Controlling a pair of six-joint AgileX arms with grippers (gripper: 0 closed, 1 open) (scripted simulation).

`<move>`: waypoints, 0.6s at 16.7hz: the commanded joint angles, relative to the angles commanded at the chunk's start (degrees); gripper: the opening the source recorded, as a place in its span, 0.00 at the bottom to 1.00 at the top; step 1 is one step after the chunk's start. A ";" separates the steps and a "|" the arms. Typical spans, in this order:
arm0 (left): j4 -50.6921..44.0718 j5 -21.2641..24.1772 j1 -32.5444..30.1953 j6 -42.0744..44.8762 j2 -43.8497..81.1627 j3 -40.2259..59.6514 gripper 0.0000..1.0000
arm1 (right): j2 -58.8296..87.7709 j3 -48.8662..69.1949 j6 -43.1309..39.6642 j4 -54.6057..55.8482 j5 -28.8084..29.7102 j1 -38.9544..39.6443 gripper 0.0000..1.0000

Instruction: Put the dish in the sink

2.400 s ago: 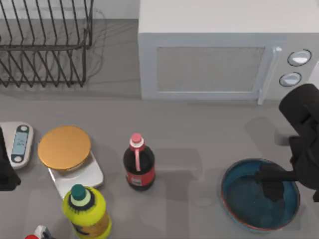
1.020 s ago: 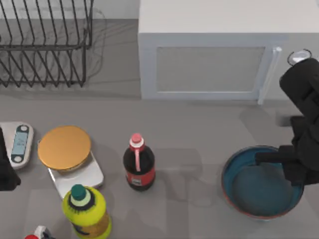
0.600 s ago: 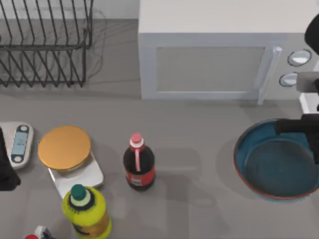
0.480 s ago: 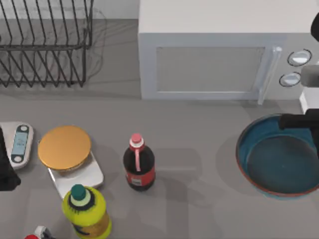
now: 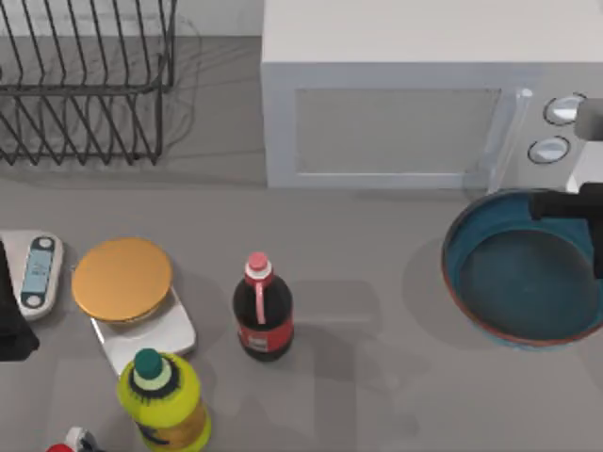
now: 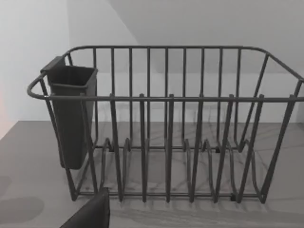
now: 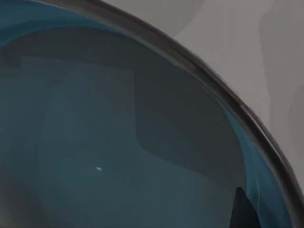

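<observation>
The dish point(image 5: 523, 278) is a round blue bowl with a thin reddish-brown rim. It hangs above the table's right side, just in front of the microwave. My right gripper point(image 5: 554, 205) is shut on its far rim, one black finger lying across the edge. The right wrist view looks into the dish's blue inside point(image 7: 118, 142), and a dark fingertip point(image 7: 244, 211) shows against the rim. My left gripper point(image 5: 9, 320) sits parked at the table's left edge. The sink is out of view.
A white microwave point(image 5: 396, 104) stands at the back right and a wire dish rack point(image 5: 85, 85) at the back left. A soda bottle point(image 5: 262, 306), an orange-gold disc point(image 5: 122, 278) on a scale, a yellow bottle point(image 5: 162, 395) and a small grey scale point(image 5: 36, 273) occupy the left half.
The right gripper has lifted the dish off the table and carried it toward the back right, close to the microwave. The left arm has not moved.
</observation>
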 joint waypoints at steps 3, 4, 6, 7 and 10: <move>0.00 0.00 0.00 0.00 0.00 0.00 1.00 | -1.45 0.38 -2.41 8.95 -4.34 -5.07 0.00; 0.00 0.00 0.00 0.00 0.00 0.00 1.00 | -1.85 0.21 -3.37 13.12 -6.05 -7.25 0.00; 0.00 0.00 0.00 0.00 0.00 0.00 1.00 | -2.42 -0.76 -5.41 23.23 -9.61 -12.09 0.00; 0.00 0.00 0.00 0.00 0.00 0.00 1.00 | -2.53 -1.61 -6.47 29.05 -11.40 -14.69 0.00; 0.00 0.00 0.00 0.00 0.00 0.00 1.00 | -1.80 -6.00 -9.86 48.81 -16.50 -23.01 0.00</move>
